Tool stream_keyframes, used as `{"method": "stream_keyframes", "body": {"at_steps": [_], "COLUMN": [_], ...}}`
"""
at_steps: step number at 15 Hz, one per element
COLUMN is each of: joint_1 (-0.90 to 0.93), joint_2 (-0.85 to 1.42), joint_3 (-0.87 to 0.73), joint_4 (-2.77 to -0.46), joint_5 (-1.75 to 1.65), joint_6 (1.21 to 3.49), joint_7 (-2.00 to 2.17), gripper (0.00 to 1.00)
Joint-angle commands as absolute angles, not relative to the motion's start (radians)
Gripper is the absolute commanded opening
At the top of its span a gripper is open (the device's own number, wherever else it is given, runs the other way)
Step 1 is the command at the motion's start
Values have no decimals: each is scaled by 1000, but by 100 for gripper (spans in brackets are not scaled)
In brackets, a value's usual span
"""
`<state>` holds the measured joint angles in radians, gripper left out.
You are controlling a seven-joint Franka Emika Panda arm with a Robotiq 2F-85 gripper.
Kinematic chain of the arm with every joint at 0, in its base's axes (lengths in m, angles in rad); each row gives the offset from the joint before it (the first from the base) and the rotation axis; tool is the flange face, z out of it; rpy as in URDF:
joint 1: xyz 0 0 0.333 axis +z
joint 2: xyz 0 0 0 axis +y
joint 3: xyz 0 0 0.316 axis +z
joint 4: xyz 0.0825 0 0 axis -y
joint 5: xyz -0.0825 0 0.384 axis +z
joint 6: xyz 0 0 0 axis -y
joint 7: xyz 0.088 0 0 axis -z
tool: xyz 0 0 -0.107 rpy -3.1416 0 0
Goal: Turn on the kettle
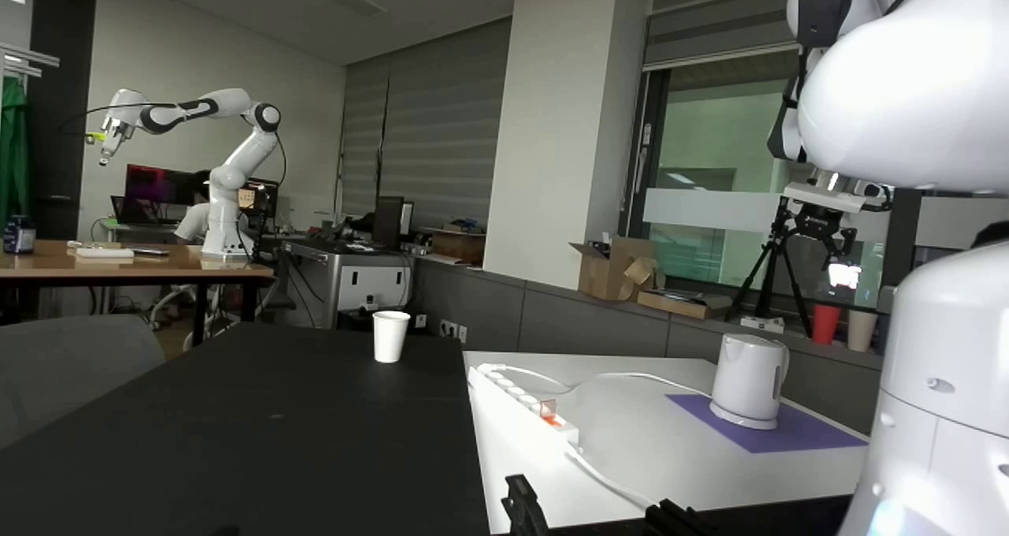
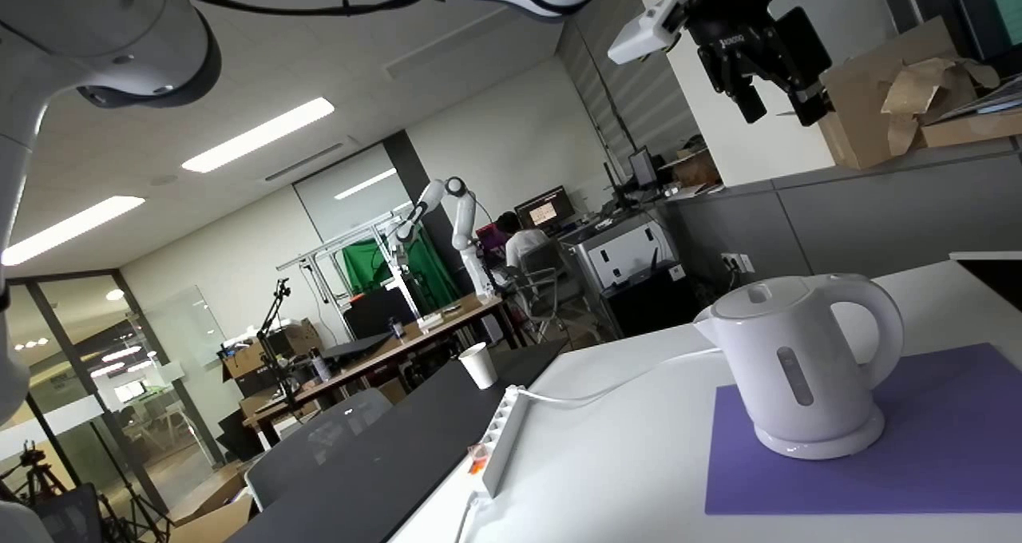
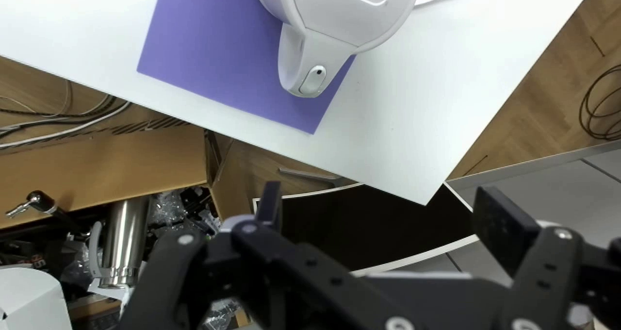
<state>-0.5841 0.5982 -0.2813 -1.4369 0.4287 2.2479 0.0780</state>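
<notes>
The white kettle [image 1: 747,378] stands upright on a purple mat [image 1: 812,435] on the white table. In another exterior view, the kettle [image 2: 786,359] shows its spout to the left and handle [image 2: 886,327] to the right. In the wrist view, the kettle [image 3: 356,14] is at the top, cut off by the frame edge. A small oval piece [image 3: 313,80] with a dark dot sits on its handle. My gripper [image 2: 781,110] is open and empty, in the air well above the kettle, touching nothing. It also shows in the wrist view [image 3: 381,208], beyond the table corner.
A white power strip [image 1: 524,402] with an orange part lies along the white table's edge, with a cable towards the kettle. A white paper cup [image 1: 390,337] stands on the black table [image 1: 276,433]. Cardboard boxes [image 1: 619,268] sit on the window ledge.
</notes>
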Motion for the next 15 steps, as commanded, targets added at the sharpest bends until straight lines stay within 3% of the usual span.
{"method": "stream_keyframes", "body": {"at_steps": [1,3,4,6,15], "joint_1": [-614,-634,-644,-663,-739], "joint_2": [612,640,662,702,917], "joint_3": [-249,-230,-221,-201,-89], "joint_4": [-1413,-1380,-1355,-1315,-1086], "joint_5": [428,451,461,476,567], "joint_6": [2233,2222,2219,2215,2216], "joint_7": [64,61,72,86,132], "gripper": [100,100,75,68,5]}}
